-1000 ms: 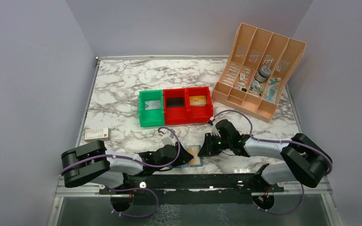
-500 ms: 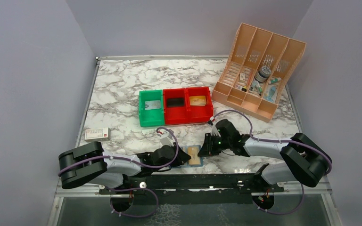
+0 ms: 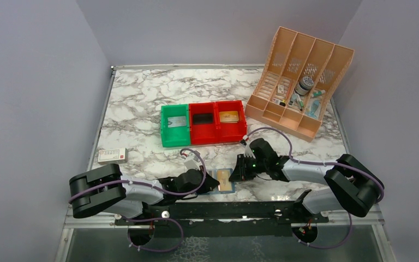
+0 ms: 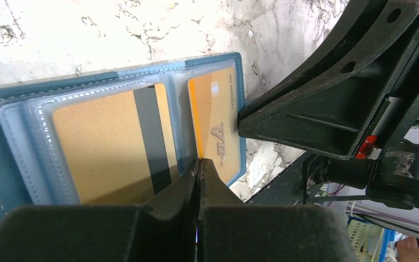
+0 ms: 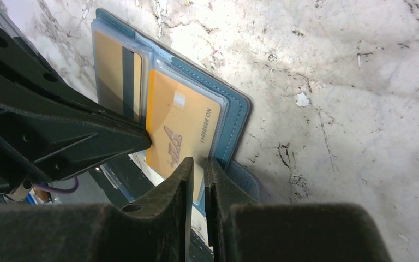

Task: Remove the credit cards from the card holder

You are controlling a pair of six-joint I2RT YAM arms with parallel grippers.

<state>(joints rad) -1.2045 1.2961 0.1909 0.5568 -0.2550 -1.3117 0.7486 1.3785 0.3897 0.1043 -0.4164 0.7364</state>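
Observation:
The blue card holder lies open at the near table edge between both grippers. In the left wrist view the holder holds a tan-gold card with a dark stripe and a second gold card in clear sleeves. My left gripper is shut, its tips pressed on the holder's middle by that card's inner edge. My right gripper is closed to a thin gap on the outer end of the second gold card, beside the holder's blue edge.
A green bin with a pale grey card and two red bins, one holding a gold card, stand mid-table. A peach file organizer is back right. A white-and-red box lies left. The black frame rail runs just below the holder.
My left gripper has shifted slightly, uncovering a strip of the blue holder left of the card. The right gripper and the holder stay put.

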